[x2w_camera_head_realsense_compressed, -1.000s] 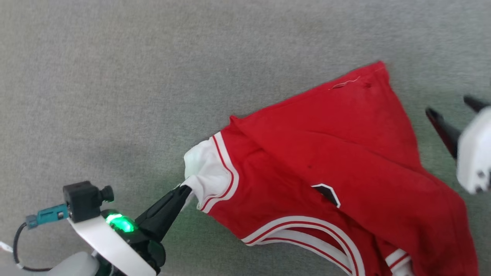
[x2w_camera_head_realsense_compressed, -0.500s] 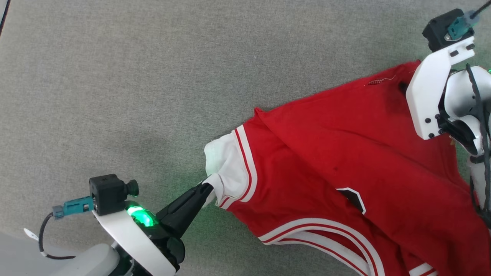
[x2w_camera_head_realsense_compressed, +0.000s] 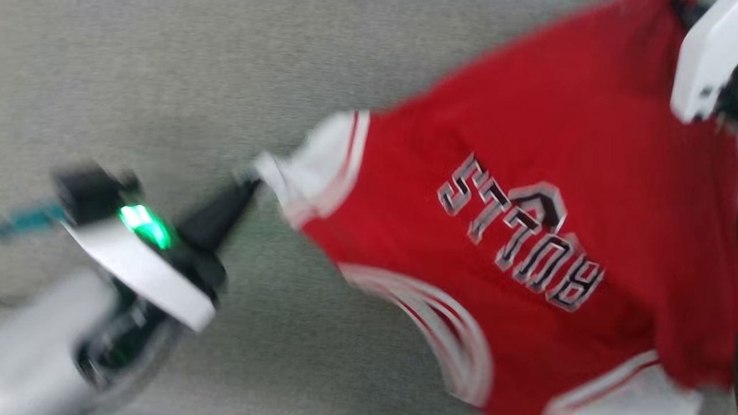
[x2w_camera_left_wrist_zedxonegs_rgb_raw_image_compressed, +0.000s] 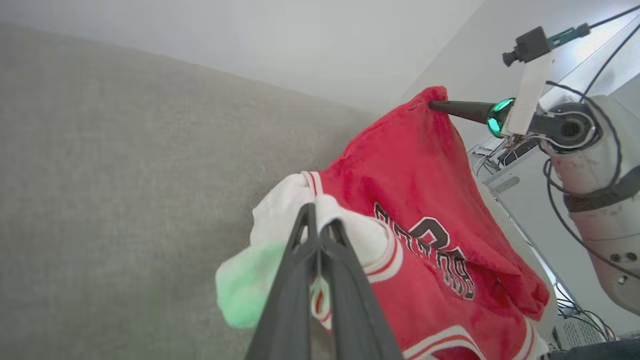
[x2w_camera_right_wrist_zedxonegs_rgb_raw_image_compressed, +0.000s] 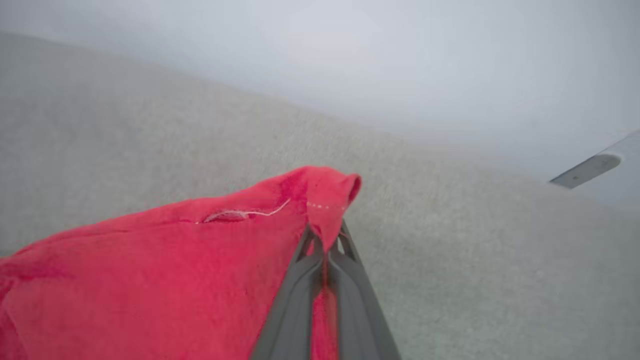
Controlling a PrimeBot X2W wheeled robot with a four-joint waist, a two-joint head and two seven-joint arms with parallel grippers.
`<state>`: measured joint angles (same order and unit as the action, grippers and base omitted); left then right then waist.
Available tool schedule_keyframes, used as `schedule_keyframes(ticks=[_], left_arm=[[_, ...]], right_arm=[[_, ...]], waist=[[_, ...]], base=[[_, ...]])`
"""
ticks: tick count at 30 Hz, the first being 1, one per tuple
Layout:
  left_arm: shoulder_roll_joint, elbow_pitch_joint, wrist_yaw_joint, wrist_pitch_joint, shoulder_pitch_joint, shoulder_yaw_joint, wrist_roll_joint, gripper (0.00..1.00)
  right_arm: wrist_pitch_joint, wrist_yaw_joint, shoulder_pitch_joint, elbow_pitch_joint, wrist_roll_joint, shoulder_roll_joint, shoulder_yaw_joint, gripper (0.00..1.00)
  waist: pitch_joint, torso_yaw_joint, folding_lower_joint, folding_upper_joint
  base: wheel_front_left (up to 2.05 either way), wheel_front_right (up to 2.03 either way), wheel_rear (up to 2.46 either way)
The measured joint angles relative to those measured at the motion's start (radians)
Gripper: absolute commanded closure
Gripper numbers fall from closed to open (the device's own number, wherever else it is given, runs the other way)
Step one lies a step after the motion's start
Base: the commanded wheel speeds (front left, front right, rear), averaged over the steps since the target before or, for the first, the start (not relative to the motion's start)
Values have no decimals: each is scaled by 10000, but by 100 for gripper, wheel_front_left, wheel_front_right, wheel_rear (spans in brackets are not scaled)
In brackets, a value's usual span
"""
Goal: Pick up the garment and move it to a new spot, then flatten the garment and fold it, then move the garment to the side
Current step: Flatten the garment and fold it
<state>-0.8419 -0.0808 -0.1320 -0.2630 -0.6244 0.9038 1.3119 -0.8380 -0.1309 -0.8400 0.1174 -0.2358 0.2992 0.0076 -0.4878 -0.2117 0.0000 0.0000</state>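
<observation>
The garment (x2w_camera_head_realsense_compressed: 519,173), a red jersey with white sleeves and black white-edged lettering, hangs stretched between both grippers above the grey surface. My left gripper (x2w_camera_head_realsense_compressed: 251,184) is shut on the white sleeve (x2w_camera_left_wrist_zedxonegs_rgb_raw_image_compressed: 295,205) at its left end; in the left wrist view the two dark fingers (x2w_camera_left_wrist_zedxonegs_rgb_raw_image_compressed: 310,235) pinch that sleeve. My right gripper (x2w_camera_right_wrist_zedxonegs_rgb_raw_image_compressed: 325,235) is shut on a red corner of the hem (x2w_camera_right_wrist_zedxonegs_rgb_raw_image_compressed: 330,192), and the cloth runs down between its fingers. The left wrist view also shows the right gripper (x2w_camera_left_wrist_zedxonegs_rgb_raw_image_compressed: 434,105) holding that raised corner. In the blurred head view the right wrist's white bracket (x2w_camera_head_realsense_compressed: 700,69) sits at the top right.
A grey fabric-covered surface (x2w_camera_head_realsense_compressed: 173,69) spreads under the garment and out to the left. A pale wall (x2w_camera_left_wrist_zedxonegs_rgb_raw_image_compressed: 300,45) rises behind it. The robot's right arm, cables and some equipment (x2w_camera_left_wrist_zedxonegs_rgb_raw_image_compressed: 590,150) stand at the right of the left wrist view.
My right gripper came in from the right, closed on the red hem corner and raised it. The jersey opened out, showing its lettering. The head view shifted and blurred.
</observation>
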Motion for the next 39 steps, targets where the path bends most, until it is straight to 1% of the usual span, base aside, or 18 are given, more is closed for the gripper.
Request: schedule_keyframes(ticks=[2, 5, 8, 11, 15, 16, 18, 20, 23, 25, 27, 29, 32, 35, 36, 37, 39], left_arm=[[-171, 107, 0, 0, -835, -221, 224, 100], [-364, 508, 0, 13, -2215, -614, 1103, 100], [-464, 1532, 0, 443, -3727, -1175, 1918, 100], [-410, 2702, 0, 832, -5425, -1904, 2416, 100], [-33, 4318, -6, 884, -7456, -2704, 2562, 100], [-33, 4318, -6, 884, -7456, -2704, 2562, 100], [104, 4872, -12, 853, -8282, -2884, 2420, 100], [290, 5164, -15, 842, -8930, -3133, 2512, 100], [395, 5348, -15, 815, -9360, -3227, 2462, 100], [428, 5304, -15, 853, -9288, -3198, 2518, 100], [360, 5022, -13, 734, -8846, -3158, 2518, 100], [364, 4525, -12, 635, -7947, -3152, 2803, 100], [370, 3572, -2, 502, -6256, -3262, 3266, 100], [410, 2558, 0, 316, -4368, -3405, 3379, 100], [520, 2242, 0, 226, -3707, -3524, 3469, 100], [717, 1701, 0, 123, -2419, -3835, 3442, 100], [1097, 1227, 2, 63, -1162, -4332, 3446, 100]], right_arm=[[418, -4, -585, 161, 293, -253, -445, 100], [1060, 0, -1626, 412, 754, -685, -1024, 100], [1632, 0, -2746, 838, 1214, -1227, -1649, 100], [2243, -4, -4097, 1289, 1833, -1720, -2196, 100], [3139, -31, -5611, 1925, 2512, -2130, -2938, 100], [3139, -31, -5611, 1925, 2512, -2130, -2938, 100], [3777, -42, -6291, 2209, 2920, -2314, -3346, 100], [4335, -46, -6797, 2548, 3246, -2412, -3647, 100], [4951, -48, -7103, 3018, 3609, -2506, -3921, 100], [5189, -48, -7123, 3463, 3703, -2541, -3985, 100], [5363, -46, -6842, 3785, 3758, -2546, -3988, 100], [5455, -42, -6245, 4067, 3906, -2535, -3891, 100], [5576, -33, -5117, 4272, 3808, -2493, -3622, 100], [5647, -29, -3827, 4119, 3304, -2360, -3150, 100], [5647, -27, -3334, 3977, 3049, -2290, -2997, 100], [5484, -25, -2234, 3545, 2566, -2117, -2554, 100], [5152, -25, -993, 2897, 1918, -1933, -2243, 100]], waist=[[-79, 181, 0, 0], [-265, 447, 0, 0], [-511, 680, 0, 0], [-781, 928, 0, 0], [-1114, 1218, 0, 0], [-1114, 1218, 0, 0], [-1230, 1360, 0, 0], [-1305, 1500, 0, 0], [-1345, 1619, 0, 0], [-1321, 1638, 0, 0], [-1244, 1657, 0, 0], [-1139, 1667, 0, 0], [-966, 1673, 0, 0], [-757, 1647, 0, 0], [-688, 1626, 0, 0], [-536, 1571, 0, 0], [-366, 1494, 0, 0]], base=[[0, 0, 0], [0, 0, 0], [0, 0, 0], [0, 0, 0], [0, 0, 0], [0, 0, 0], [0, 0, 0], [0, 0, 0], [0, 0, 0], [0, 0, 0], [0, 0, 0], [0, 0, 0], [0, 0, 0], [0, 0, 0], [0, 0, 0], [0, 0, 0], [0, 0, 0]])
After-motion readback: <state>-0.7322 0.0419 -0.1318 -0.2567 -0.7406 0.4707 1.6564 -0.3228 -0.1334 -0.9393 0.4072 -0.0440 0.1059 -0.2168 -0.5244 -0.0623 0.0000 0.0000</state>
